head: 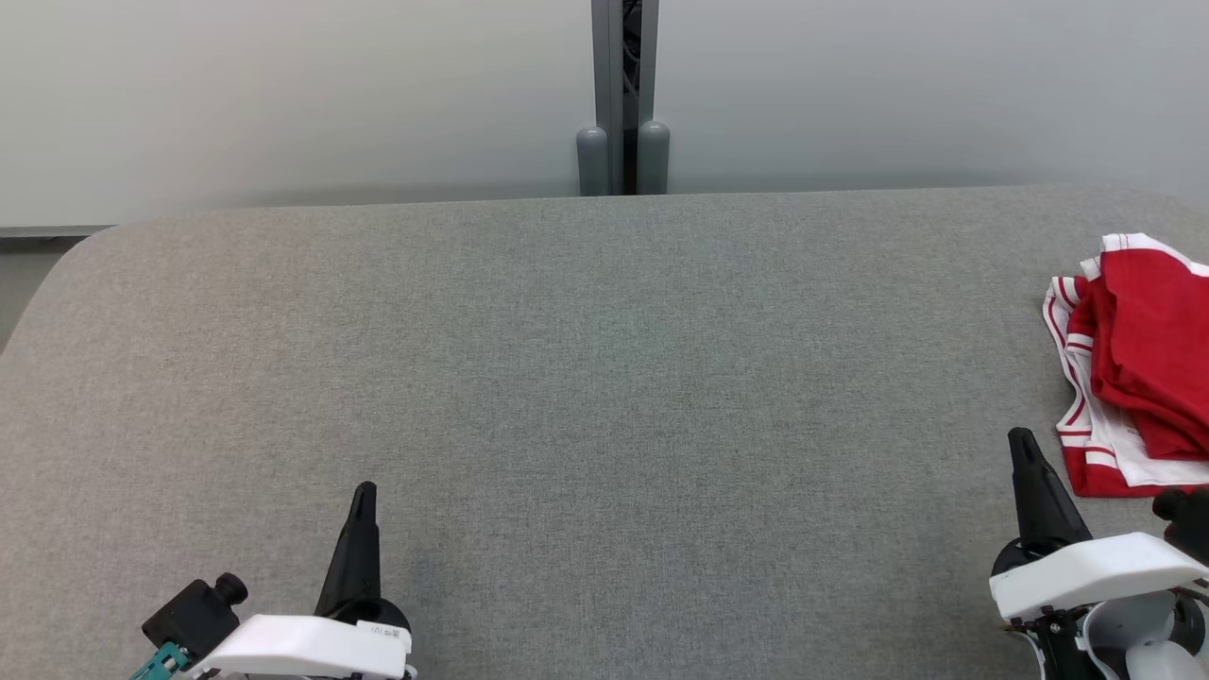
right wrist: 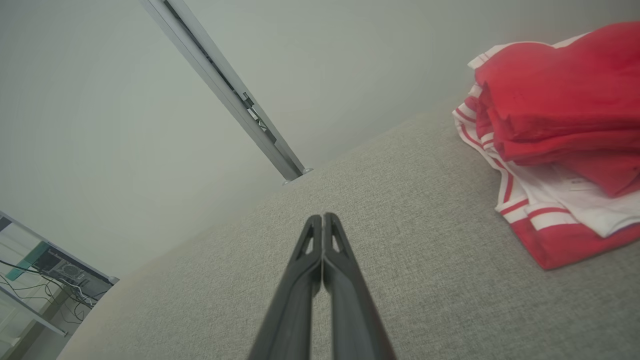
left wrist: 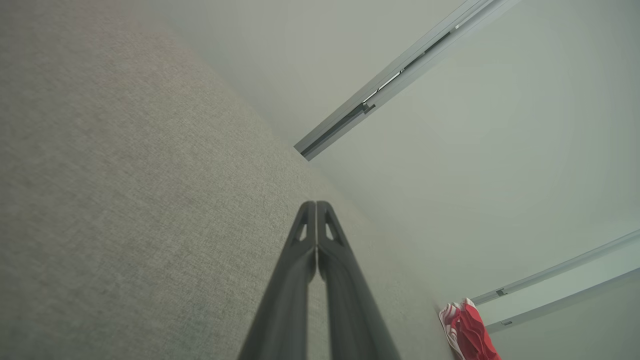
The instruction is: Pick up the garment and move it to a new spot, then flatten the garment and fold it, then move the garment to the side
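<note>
Garment (head: 1138, 364) on table (head: 567, 378), far right.

The head view looks steeply down on the grey woven-fabric tabletop (head: 604, 378), facing the pale wall (head: 283, 94). Both wrist views skim low across it. All three share the folded red-and-white cloth garment (head: 1148, 359), distant at lower right from the left wrist, close at upper right from the right.

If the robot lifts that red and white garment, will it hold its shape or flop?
Probably floppy: the garment lies in soft rumpled folds, so it should droop and unfold. Likely light, being thin cloth. The textured grey table may resist sliding.
</note>
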Controlling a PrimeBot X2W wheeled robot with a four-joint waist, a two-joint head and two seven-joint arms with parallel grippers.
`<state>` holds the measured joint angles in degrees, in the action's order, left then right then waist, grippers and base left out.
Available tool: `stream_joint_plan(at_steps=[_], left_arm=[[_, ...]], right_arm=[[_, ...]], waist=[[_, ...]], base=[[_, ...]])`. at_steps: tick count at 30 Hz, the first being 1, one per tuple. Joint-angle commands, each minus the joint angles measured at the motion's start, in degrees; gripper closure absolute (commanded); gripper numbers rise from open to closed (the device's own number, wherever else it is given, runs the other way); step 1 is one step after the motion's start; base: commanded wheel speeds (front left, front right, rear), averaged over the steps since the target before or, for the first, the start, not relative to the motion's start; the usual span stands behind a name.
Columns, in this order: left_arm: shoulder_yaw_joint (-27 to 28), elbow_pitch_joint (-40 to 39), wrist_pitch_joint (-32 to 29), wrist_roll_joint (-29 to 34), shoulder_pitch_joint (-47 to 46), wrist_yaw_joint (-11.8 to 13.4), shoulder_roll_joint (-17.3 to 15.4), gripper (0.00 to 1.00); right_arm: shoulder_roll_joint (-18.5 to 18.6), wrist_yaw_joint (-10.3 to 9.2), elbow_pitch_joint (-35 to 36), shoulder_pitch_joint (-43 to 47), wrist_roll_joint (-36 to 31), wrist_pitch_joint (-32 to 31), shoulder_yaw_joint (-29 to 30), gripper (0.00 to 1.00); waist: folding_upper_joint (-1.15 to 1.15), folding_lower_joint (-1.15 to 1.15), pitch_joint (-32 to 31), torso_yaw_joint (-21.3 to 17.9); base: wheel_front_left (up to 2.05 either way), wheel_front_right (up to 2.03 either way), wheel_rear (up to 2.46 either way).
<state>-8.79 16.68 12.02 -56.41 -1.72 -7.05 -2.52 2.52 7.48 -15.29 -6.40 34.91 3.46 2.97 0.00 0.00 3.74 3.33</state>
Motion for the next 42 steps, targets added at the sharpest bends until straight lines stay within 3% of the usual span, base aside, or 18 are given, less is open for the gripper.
stream_joint_plan(at_steps=[1, 42], left_arm=[[-0.2, -0.9, -0.2, -1.3, -2.0, -0.1, -0.2, 1.0], [-3.0, -0.9, -2.9, -21.2, -5.3, -0.4, -0.3, 1.0]], right_arm=[[0.7, 0.02, 1.3, -0.1, 2.0, -0.6, 0.8, 1.0], [1.6, 0.03, 4.5, 4.1, 32.6, -11.4, 11.4, 1.0]], waist=[[0.0, 0.0, 0.0, 0.0], [0.0, 0.0, -1.6, -1.4]], base=[[0.0, 0.0, 0.0], [0.0, 0.0, 0.0]])
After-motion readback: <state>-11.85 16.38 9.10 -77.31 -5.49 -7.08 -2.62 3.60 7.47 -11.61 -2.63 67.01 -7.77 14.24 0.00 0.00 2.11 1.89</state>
